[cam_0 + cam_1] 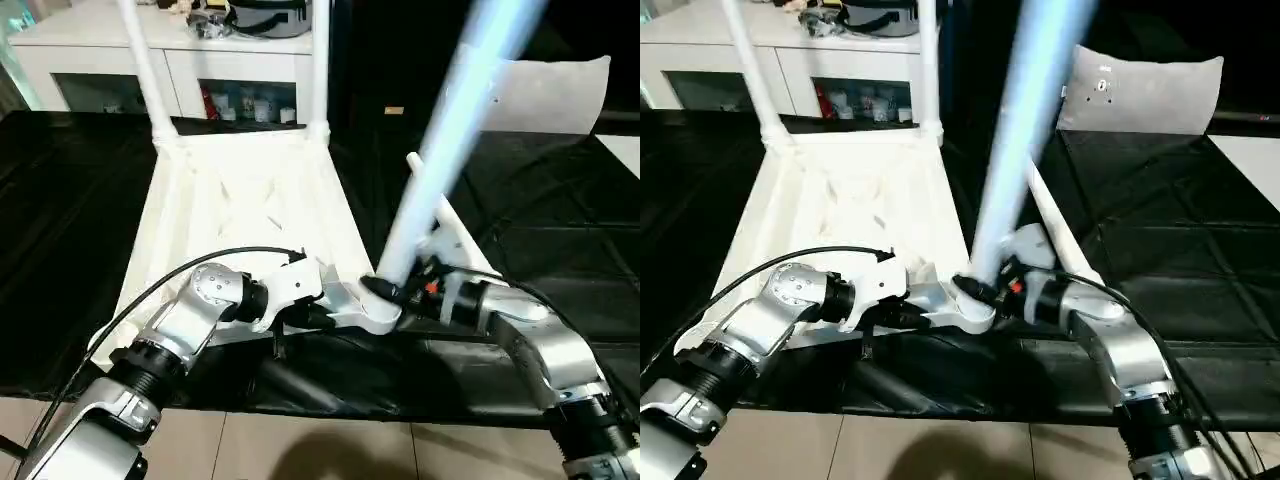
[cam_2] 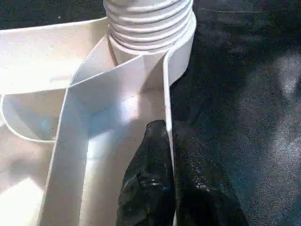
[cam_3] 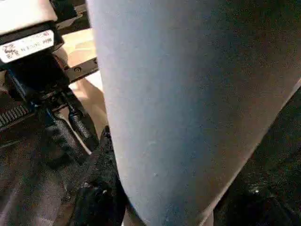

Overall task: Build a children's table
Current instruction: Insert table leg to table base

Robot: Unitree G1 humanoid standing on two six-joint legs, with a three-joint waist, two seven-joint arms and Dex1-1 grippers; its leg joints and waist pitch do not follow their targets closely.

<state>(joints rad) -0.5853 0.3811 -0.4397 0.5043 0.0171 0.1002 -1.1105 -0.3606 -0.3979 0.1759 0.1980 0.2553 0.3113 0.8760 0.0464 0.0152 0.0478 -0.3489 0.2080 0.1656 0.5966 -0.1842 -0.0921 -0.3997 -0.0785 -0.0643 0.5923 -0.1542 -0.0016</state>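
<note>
**Third leg goes into the near corner socket**

A black cloth covers the worktop, and behind it stand a white cabinet and a grey-white cushion. The table top lies upside down on the cloth, its ribbed underside facing up. Two legs already stand in the far corners.

The left end effector is closed on the thin rim of the table top, one finger on each side of the wall, just beside the near corner socket. The right end effector holds a third leg near its lower end; the black fingers sit around the tube. The leg's lower end is at the near corner socket, and the leg leans away from the robot and to its right, not upright.

To do this step well, I think the left arm should keep the top from sliding while the right arm brings the leg upright over the socket before it pushes or turns. A tilted leg may jam in the ridged socket.

The upper end of the leg is cut off in both head views. How deep the leg already sits in the socket is hard to tell, because the end effectors cover the joint. The fourth leg I cannot find for sure.
</note>
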